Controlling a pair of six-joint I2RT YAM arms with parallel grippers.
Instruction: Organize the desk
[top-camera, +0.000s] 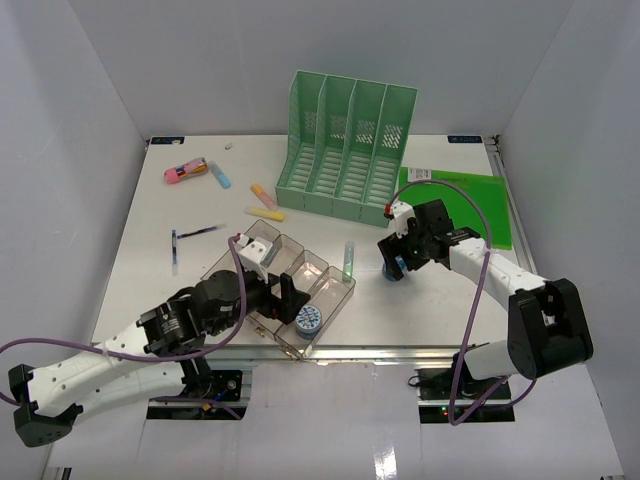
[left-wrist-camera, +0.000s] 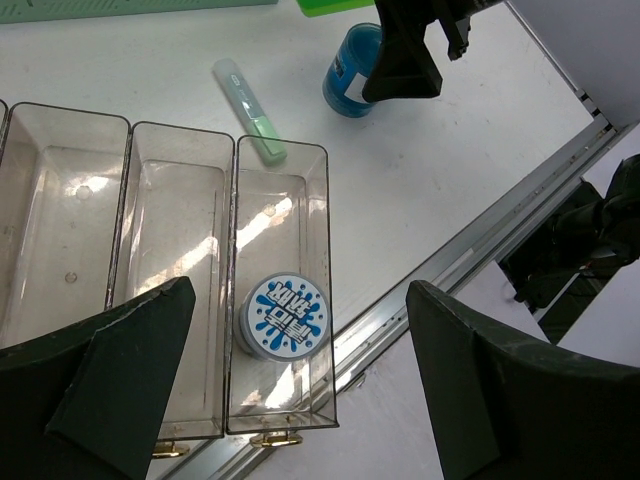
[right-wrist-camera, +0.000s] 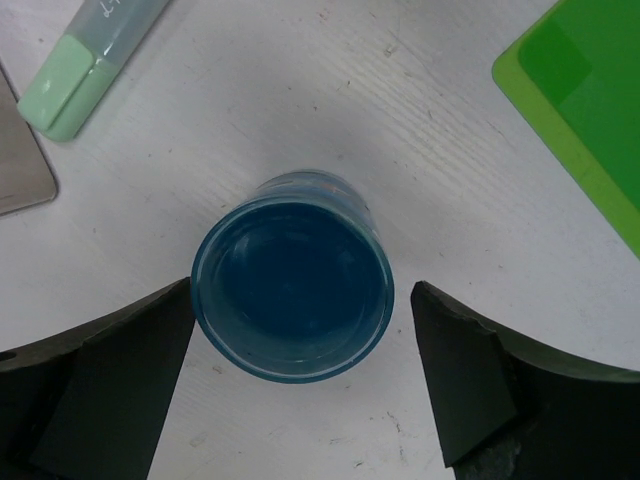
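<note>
The white desk (top-camera: 170, 290) holds a clear compartmented tray (top-camera: 262, 243) near its front edge. A round jar with a white, blue-splashed lid (left-wrist-camera: 285, 315) sits in the tray's end compartment, also seen from above (top-camera: 308, 320). My left gripper (left-wrist-camera: 300, 290) is open and empty, hovering over that jar (top-camera: 283, 300). A blue tub (right-wrist-camera: 290, 275) stands on the desk right of the tray (top-camera: 393, 268). My right gripper (right-wrist-camera: 300, 300) is open with one finger on either side of the tub, not gripping it (top-camera: 400, 258). A green highlighter (top-camera: 349, 260) lies between the tray and the tub.
A green slotted file rack (top-camera: 345, 145) stands at the back, with a green folder (top-camera: 470, 205) flat to its right. A pink item (top-camera: 185, 171), coloured highlighters (top-camera: 263, 203) and two pens (top-camera: 198, 231) lie at the back left. A metal rail (left-wrist-camera: 470, 250) edges the front.
</note>
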